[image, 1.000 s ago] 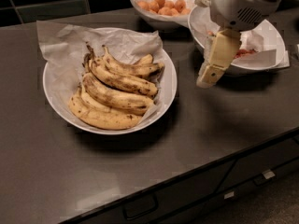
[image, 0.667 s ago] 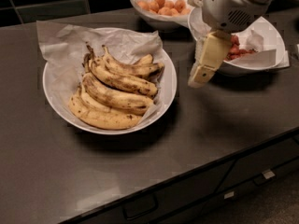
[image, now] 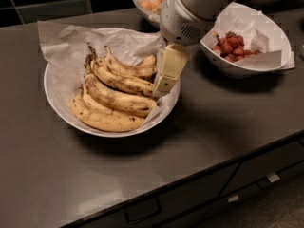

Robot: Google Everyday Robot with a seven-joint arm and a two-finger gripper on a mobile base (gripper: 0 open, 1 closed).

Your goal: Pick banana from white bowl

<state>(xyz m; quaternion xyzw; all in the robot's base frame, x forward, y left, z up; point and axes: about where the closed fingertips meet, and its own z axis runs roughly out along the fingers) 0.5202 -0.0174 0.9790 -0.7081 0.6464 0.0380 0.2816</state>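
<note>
Bowls: four, all white, on the dark tabletop (image: 223,132).
Bananas (image: 116,96): about five, spotted, lying on crumpled paper in the white bowl (image: 109,131).
Gripper (image: 164,82): over that bowl's 3 o'clock rim, close beside the bananas; it is fully open and holds nothing.
Berry bowl (image: 237,69): at 2 o'clock, holding red berries.
Orange-fruit bowl (image: 145,13): at 1 o'clock.

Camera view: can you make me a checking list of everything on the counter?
Surface: dark counter, smooth.
Job's things: white bowl lined with paper, holding spotty bananas.
Clutter: bowl of red berries at right; bowl of small orange fruits behind; another bowl partly in view at the top right.
Gripper: gripper low over the white bowl's right side, beside the bananas.
Cables: nothing seen.
Surroundings: drawers below the counter; dark tiles behind.
</note>
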